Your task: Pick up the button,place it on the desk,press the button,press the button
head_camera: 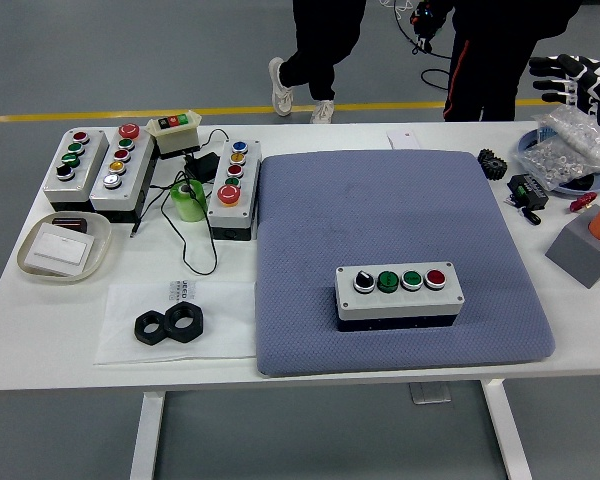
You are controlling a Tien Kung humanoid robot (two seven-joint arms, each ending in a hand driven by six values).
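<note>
The button box [400,293] sat on the blue-grey mat [380,210] toward its near edge, flat, with a black selector knob, two green buttons and a red one in a row on top. Nothing was touching it. The right robot hand [570,78] was way off at the far right edge of the bench [310,365] — up above the bag of clear bits in the blue dish [570,155], fingers spread and holding nothing. No left one in sight. Over on the left side there were four more button boxes [100,170], a green tape roll [188,200], a beige tray [64,246] and two black hex nuts [168,324] on a white sheet. Two people stood past the far edge — mostly legs visible.
</note>
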